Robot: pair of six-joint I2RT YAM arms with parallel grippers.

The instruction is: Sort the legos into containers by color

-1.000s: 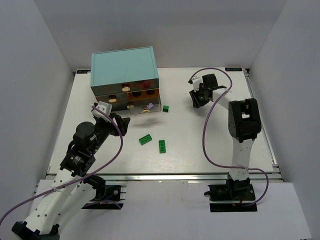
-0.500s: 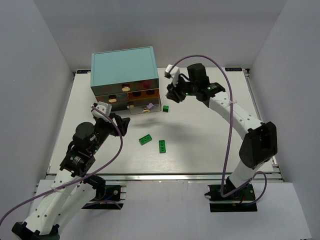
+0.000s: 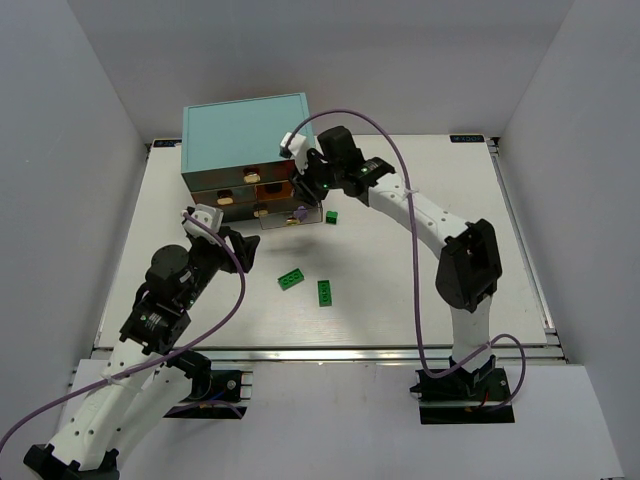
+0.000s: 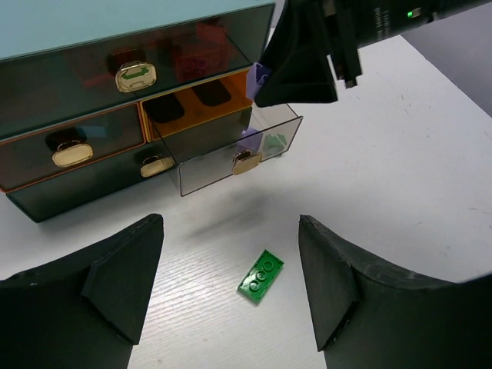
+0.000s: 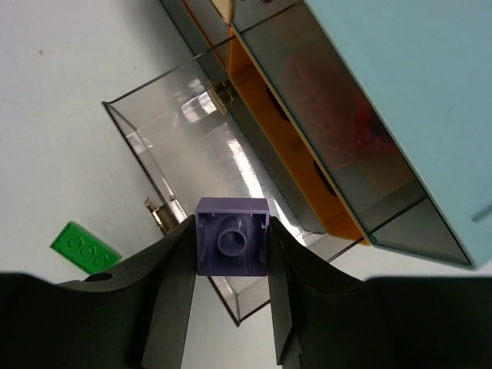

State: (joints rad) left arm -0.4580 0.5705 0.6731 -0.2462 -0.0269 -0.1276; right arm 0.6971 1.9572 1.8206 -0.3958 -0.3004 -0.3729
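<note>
left gripper point(image 4: 229, 260): fingers spread wide, nothing between them; hovers high over the table, near the front of the cabinet
cabinet point(image 3: 248, 130): teal box at the table's back left, drawer fronts facing the arms
open drawer point(image 4: 223, 157): bottom right one, pulled out; its long axis runs along the cabinet front; a lavender piece point(image 3: 299, 212) shows inside
green bricks: two flat ones loose on the table point(image 3: 291, 279) point(image 3: 324, 292), a small one point(image 3: 331, 216) just right of the drawer, all unsorted
right gripper point(image 3: 308, 185): part closed, clamped on a lavender brick point(image 5: 231, 246), one finger point(image 5: 173, 284) on each side face
lavender brick: squarish, no clear long axis; hollow underside with its tube faces the wrist camera, so the studs likely point down
key relation: brick sits between the right fingers and appears right above the drawer's open top; drawer lies straight beyond the fingertips
nearer arm: right, already at the drawer; left well apart
next, judged: let go so the brick drops in
</note>
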